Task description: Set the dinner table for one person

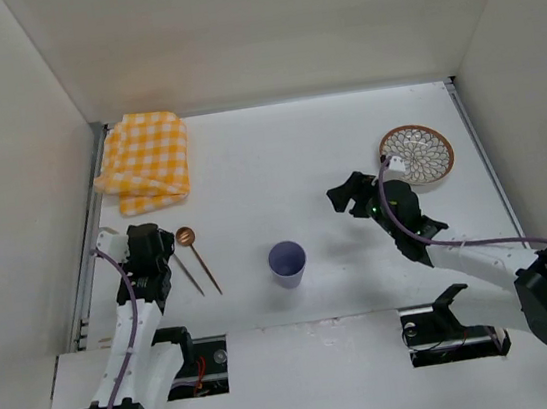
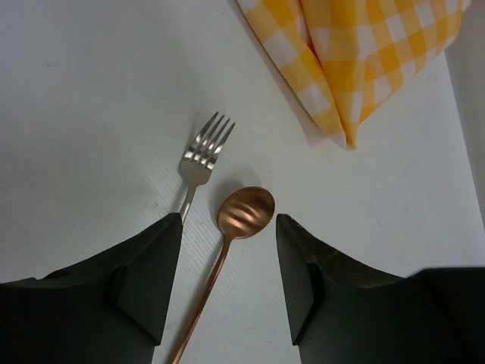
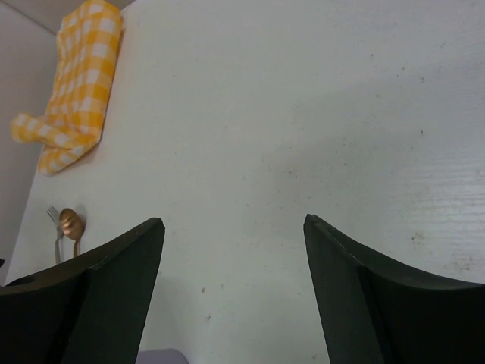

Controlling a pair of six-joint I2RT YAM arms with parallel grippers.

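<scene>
On the dinner table (image 1: 277, 154) lie one checked cloth (image 1: 144, 161) far left, one fork (image 2: 203, 152) beside one copper spoon (image 2: 244, 212), one cup (image 1: 287, 262) near the middle, and one patterned plate (image 1: 418, 153) on the right. The left gripper (image 2: 229, 220) over the spoon and the right gripper (image 3: 233, 220) both stand parted, holding nothing.

You have a plain white rectangular table (image 1: 277, 154). A folded yellow-and-white checked cloth (image 1: 143, 161) lies far left. A copper spoon (image 1: 201, 262) and a thin metal fork (image 1: 188, 274) lie just beside the left gripper (image 1: 150, 243). A lavender cup (image 1: 287, 262) stands near centre. A round brown-rimmed patterned plate (image 1: 418, 153) sits near the right gripper (image 1: 346, 195).
</scene>
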